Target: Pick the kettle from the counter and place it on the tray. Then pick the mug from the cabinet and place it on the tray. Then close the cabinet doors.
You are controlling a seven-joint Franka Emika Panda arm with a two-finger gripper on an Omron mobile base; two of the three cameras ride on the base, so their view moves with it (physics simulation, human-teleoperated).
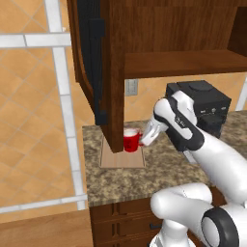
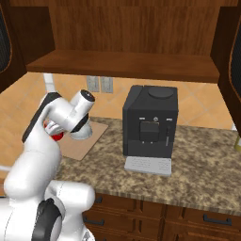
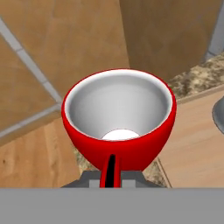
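upright, red mug (image 3: pixel 119 127), mouth up

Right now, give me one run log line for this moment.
gripper: shut on mug handle | mug: over tray | kettle: on tray | cabinet doors: open

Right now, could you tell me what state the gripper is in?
Gripper: closed on the handle of the red mug, holding it over the tray.
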